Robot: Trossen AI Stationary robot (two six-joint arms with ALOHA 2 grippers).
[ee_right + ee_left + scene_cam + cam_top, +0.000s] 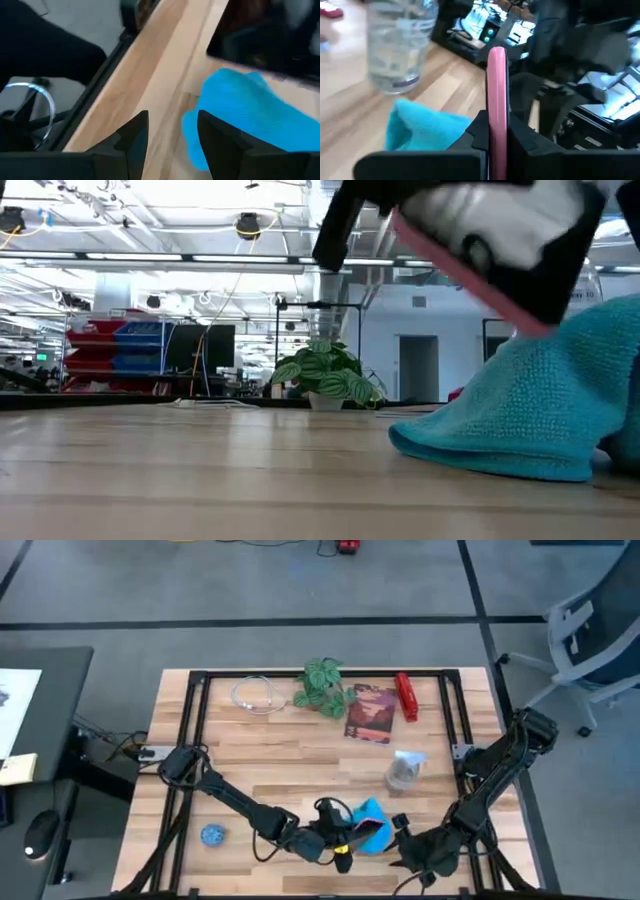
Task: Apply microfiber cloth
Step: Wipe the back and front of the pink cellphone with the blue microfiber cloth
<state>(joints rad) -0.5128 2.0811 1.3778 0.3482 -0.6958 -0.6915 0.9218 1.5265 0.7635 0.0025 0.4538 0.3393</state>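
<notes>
I see the left tool [352, 837] low at the bench's [260, 755] near edge, clamped tight on a pink-edged phone [497, 100] held edge-up between its fingers. The microfiber cloth [372, 823] sits bunched on the bench right at that tool, touching or just under the phone; I can't tell which. In the low view the cloth [540, 405] rests on the wood with the phone [480, 255] tilted above it. The right tool [170, 132] hovers just beside the cloth [250, 117], fingers parted with a gap, holding nothing. A clear glass [404, 771] stands near behind the cloth. Farther back are a plant [324, 686], book [371, 712], red object [406, 697] and cable [256, 696]. A small blue ball [212, 834] lies well left.
</notes>
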